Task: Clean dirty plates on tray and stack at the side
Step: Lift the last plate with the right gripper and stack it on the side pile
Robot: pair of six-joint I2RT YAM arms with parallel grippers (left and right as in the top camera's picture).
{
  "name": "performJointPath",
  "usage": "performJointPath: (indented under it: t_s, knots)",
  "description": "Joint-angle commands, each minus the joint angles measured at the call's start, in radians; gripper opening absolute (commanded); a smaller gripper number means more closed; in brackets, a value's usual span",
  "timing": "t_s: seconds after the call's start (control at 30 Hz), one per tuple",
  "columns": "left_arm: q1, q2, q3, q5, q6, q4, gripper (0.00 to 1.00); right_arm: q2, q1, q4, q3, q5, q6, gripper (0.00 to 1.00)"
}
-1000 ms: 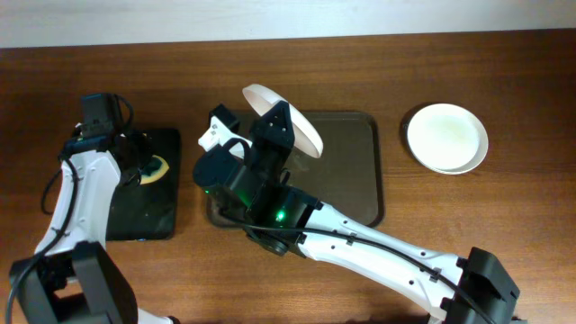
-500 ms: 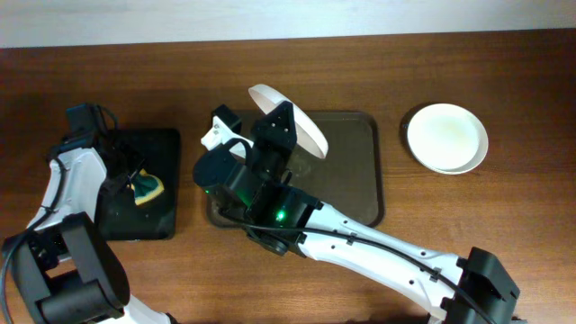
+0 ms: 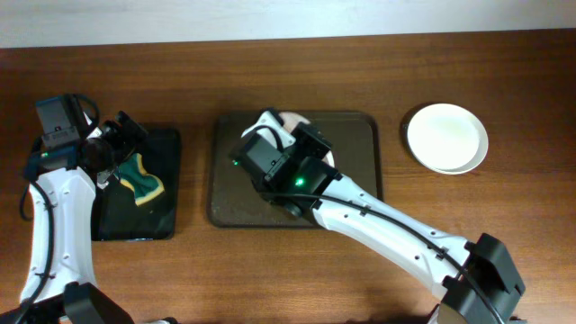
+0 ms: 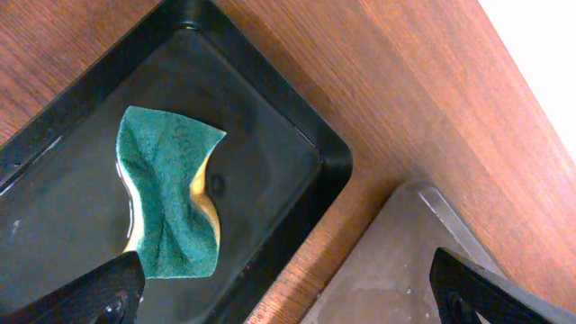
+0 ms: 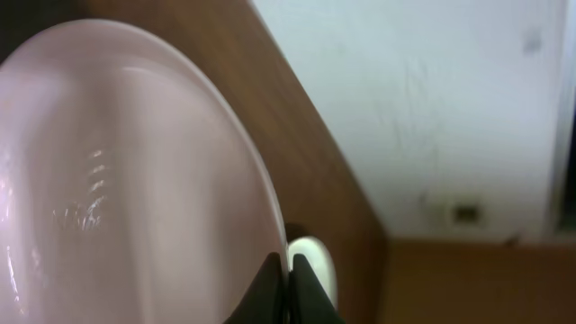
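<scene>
At the far left, the left gripper (image 4: 297, 292) is seen over the small black tray (image 3: 135, 220). Its fingers are spread wide with nothing between them, which only the left wrist view shows. A green and yellow sponge (image 4: 171, 202) is seen lying in that tray. At the centre, the big tray (image 3: 234, 202) is partly covered by the right arm. From overhead only a sliver of the tilted plate (image 3: 291, 118) is seen. In the right wrist view its rim is clamped by the right gripper (image 5: 288, 270). A second plate (image 3: 447, 137) is set flat on the table (image 3: 522, 72) at the far right, well apart from the big tray.
</scene>
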Motion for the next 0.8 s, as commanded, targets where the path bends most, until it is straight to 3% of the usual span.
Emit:
performJointPath:
  t_s: [0.0,0.1,0.17,0.27,0.4,0.6,0.67,0.73,0.77]
  knots:
    - [0.004,0.002,0.007,0.011,0.013,-0.001,0.99,-0.13,-0.017,0.034,0.031,0.023,0.291,0.04]
    - [0.004,0.002,0.007,0.011,0.013,-0.001,0.99,-0.262,-0.182,0.03,0.031,-0.178,0.319,0.04]
    - [0.004,0.002,0.007,0.011,0.013,-0.001,0.99,-0.322,-0.409,-0.075,0.031,-0.36,0.449,0.04]
    - [0.004,0.002,0.007,0.011,0.013,-0.001,0.99,-0.308,-0.721,-0.186,0.021,-0.574,0.555,0.04]
    - [0.004,0.002,0.007,0.011,0.013,-0.001,0.99,-0.177,-1.07,-0.175,-0.01,-0.855,0.555,0.04]
    - [0.004,0.002,0.007,0.011,0.013,-0.001,0.99,0.088,-1.247,-0.095,-0.01,-0.893,0.549,0.04]
    - [0.004,0.002,0.007,0.011,0.013,-0.001,1.0,0.132,-1.247,-0.069,-0.01,-0.906,0.519,0.17]
    - [0.004,0.002,0.007,0.011,0.013,-0.001,0.99,0.143,-1.229,-0.047,-0.01,-0.965,0.442,0.43]
    - [0.004,0.002,0.007,0.011,0.013,-0.001,0.99,0.134,-1.22,-0.046,-0.008,-0.977,0.44,0.66]
